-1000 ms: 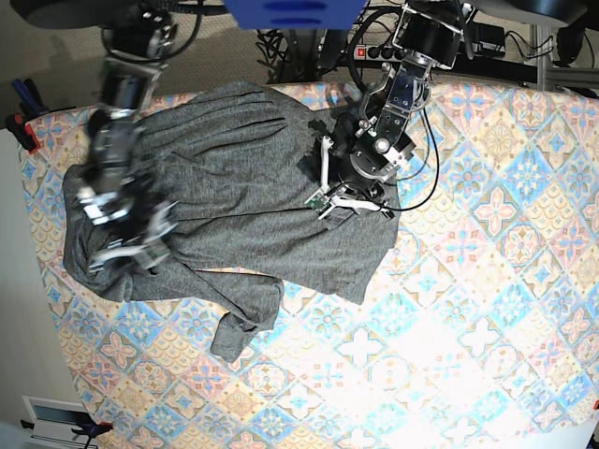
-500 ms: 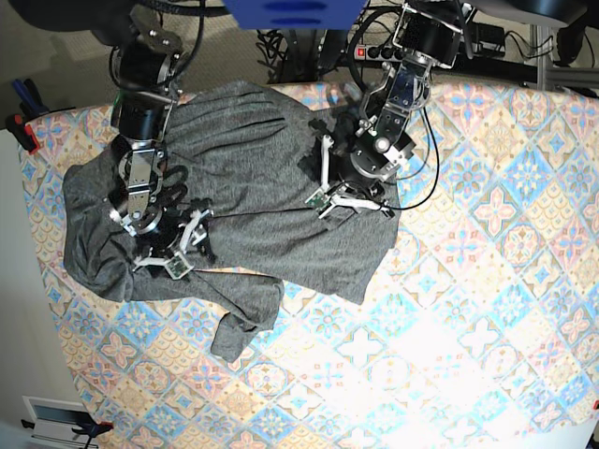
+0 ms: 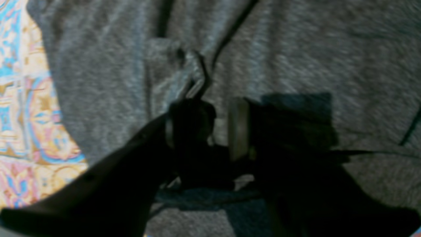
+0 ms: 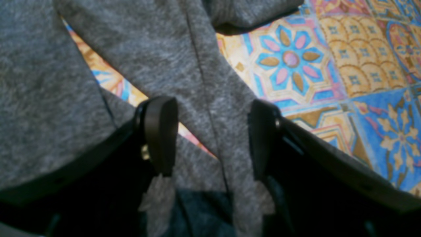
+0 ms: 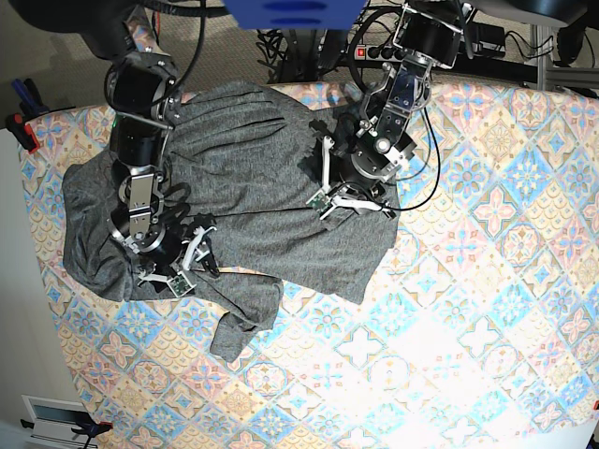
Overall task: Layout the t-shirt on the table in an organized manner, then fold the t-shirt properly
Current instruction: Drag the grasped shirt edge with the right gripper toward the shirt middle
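Observation:
The dark grey t-shirt [image 5: 253, 187] lies crumpled over the far left part of the patterned table [image 5: 468, 281], one sleeve [image 5: 245, 325] trailing toward the front. My left gripper [image 5: 329, 198] hovers over the shirt's right half. In the left wrist view its jaws [image 3: 213, 128] stand narrow, with a gap between them and no t-shirt pinched. My right gripper [image 5: 192, 265] is low over the shirt's left lower part. Its fingers [image 4: 161, 131] stand wide open on either side of a seamed strip of t-shirt [image 4: 204, 98], with table cloth [image 4: 289, 59] showing beside it.
A power strip and cables [image 5: 374, 49] lie behind the table's far edge, and a blue block [image 5: 290, 9] hangs at the top. Clamps [image 5: 21, 126] sit at the table's left edge. The table's right and front parts show only the patterned cloth.
My right arm has swung down and to the right over the shirt's left side, settling near its lower edge. The left arm and the shirt below it have not moved.

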`<state>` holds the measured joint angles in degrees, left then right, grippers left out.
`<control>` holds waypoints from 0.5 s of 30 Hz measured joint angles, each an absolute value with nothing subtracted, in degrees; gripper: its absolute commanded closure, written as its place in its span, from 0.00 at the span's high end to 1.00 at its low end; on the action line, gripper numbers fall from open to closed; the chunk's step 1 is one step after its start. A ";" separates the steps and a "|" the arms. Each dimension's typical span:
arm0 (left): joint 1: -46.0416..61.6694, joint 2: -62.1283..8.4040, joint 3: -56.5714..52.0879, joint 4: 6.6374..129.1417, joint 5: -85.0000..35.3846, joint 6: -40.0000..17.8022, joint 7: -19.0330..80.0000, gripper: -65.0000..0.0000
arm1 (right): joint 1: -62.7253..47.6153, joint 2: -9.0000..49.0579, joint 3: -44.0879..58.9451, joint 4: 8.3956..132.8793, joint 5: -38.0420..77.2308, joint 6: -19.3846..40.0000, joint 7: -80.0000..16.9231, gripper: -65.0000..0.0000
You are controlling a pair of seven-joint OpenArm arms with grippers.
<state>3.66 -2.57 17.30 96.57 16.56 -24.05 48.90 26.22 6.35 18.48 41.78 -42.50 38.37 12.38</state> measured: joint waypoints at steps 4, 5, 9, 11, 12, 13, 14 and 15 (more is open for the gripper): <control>4.05 -2.52 17.32 96.57 16.53 -24.08 48.88 0.32 | 27.64 6.55 18.48 38.20 -41.87 38.17 13.06 0.52; 4.08 -2.52 17.32 96.57 16.53 -24.08 48.88 0.32 | 28.05 6.55 18.48 37.47 -41.98 38.17 13.08 0.52; 4.01 -2.57 17.30 96.57 16.56 -24.05 48.90 0.32 | 28.62 7.09 14.92 35.00 -43.22 37.43 15.77 0.42; 4.03 -2.55 17.30 96.57 16.53 -24.05 48.90 0.32 | 28.95 7.33 12.29 35.09 -44.62 37.52 16.27 0.31; 4.05 -2.55 17.32 96.57 16.53 -24.08 48.90 0.32 | 29.08 7.33 11.42 35.14 -45.06 37.52 16.29 0.25; 4.12 -2.52 17.32 96.57 16.53 -24.08 48.90 0.32 | 29.10 7.27 10.70 35.14 -45.28 37.50 16.32 0.18; 4.10 -2.55 17.32 96.55 16.53 -24.08 48.90 0.32 | 29.08 7.16 10.17 35.14 -45.25 37.50 16.34 0.12; 4.10 -2.55 17.30 96.57 16.53 -24.05 48.90 0.32 | 29.06 7.11 9.98 35.14 -45.25 37.50 16.36 0.05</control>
<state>4.10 -2.55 17.30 96.57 16.53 -24.05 48.90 29.06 7.11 9.98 35.14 -45.25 37.50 16.36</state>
